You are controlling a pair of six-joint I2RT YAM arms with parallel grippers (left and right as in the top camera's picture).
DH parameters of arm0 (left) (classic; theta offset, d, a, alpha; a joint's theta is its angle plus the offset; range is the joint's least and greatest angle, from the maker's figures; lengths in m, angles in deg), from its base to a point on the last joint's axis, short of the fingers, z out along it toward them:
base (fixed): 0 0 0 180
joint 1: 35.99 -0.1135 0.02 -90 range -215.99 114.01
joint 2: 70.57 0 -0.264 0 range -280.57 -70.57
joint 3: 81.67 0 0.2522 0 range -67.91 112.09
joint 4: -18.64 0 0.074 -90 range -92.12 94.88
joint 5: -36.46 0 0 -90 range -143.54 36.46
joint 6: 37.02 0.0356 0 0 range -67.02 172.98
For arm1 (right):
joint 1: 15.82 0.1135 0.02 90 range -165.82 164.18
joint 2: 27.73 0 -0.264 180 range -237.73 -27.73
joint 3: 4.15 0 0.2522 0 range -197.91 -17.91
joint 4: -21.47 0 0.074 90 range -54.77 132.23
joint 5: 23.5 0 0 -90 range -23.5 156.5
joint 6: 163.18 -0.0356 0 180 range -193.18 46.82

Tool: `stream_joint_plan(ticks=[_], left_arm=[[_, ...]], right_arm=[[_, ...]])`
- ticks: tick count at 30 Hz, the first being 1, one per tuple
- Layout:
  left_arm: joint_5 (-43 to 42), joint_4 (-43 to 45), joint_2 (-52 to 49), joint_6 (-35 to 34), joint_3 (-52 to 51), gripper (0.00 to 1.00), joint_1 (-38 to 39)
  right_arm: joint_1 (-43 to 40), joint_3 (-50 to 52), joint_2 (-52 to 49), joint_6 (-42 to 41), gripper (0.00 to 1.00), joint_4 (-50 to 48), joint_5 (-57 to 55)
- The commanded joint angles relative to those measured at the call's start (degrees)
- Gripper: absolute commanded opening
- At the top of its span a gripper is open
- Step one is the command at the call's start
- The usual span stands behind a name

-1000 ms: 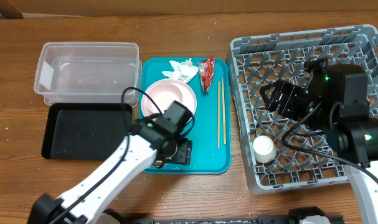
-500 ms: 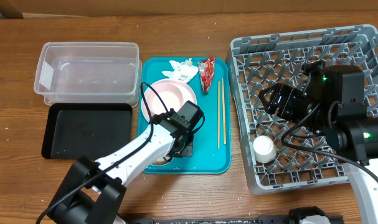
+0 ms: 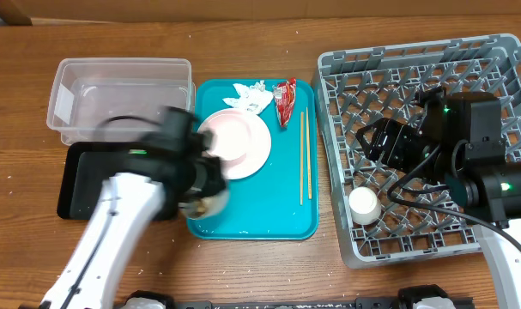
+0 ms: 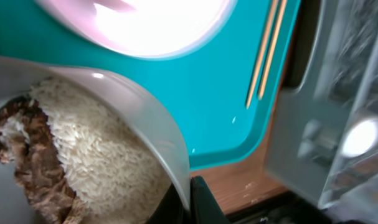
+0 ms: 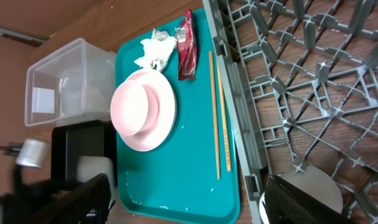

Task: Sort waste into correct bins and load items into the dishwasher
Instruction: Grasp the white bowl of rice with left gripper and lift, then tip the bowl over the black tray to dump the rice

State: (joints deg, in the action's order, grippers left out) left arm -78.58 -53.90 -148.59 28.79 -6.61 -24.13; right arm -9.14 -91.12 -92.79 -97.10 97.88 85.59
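My left gripper (image 4: 187,191) is shut on the rim of the white bowl (image 4: 145,124), which holds rice and brown food scraps (image 4: 83,162). From overhead the bowl (image 3: 212,203) hangs blurred over the teal tray's front left corner, beside the black tray bin (image 3: 87,178). The pink plate (image 3: 236,142) with the smaller dish on it, the napkin (image 3: 251,95), the red wrapper (image 3: 285,100) and the chopsticks (image 3: 303,156) lie on the teal tray (image 3: 281,215). My right gripper (image 3: 373,142) stands open over the grey dish rack (image 3: 500,60), where the white cup (image 3: 364,204) sits.
The clear tub (image 3: 121,96) stands at the back left, behind the black tray. The teal tray sits between the bins and the rack. Rice grains speckle the wood in front of the tray.
My left gripper has shut on the bowl's rim and swung left with it, from the tray's front middle to its front left corner. The right arm has stayed still.
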Motion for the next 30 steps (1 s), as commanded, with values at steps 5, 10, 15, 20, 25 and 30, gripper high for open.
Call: stream_joint_plan(ticks=[5,10,15,20,25,30], left_arm=[[-27.1,-3.1,-1.2,23.7,-2.1,0.04,-28.0],[-42.5,-3.4,-6.4,35.5,-4.7,0.04,-38.8],[-52.9,-4.0,-15.3,43.5,-4.9,0.04,-46.1],[-58.6,-4.6,-21.0,44.8,-4.9,0.04,-49.6],[-65.6,-5.9,-22.4,44.3,-4.9,0.04,-52.8],[-65.6,-6.4,-22.4,43.5,-4.9,0.04,-55.3]], right_arm=[[-0.3,-0.6,0.0,0.3,0.81,-0.2,0.1],[-0.3,-0.6,0.0,0.3,0.81,-0.2,0.1],[-0.3,-0.6,0.0,0.3,0.81,-0.2,0.1],[-0.3,-0.6,0.0,0.3,0.81,0.1,0.1],[-0.3,-0.6,0.0,0.3,0.81,0.2,0.1],[-0.3,-0.6,0.0,0.3,0.81,0.2,0.0]])
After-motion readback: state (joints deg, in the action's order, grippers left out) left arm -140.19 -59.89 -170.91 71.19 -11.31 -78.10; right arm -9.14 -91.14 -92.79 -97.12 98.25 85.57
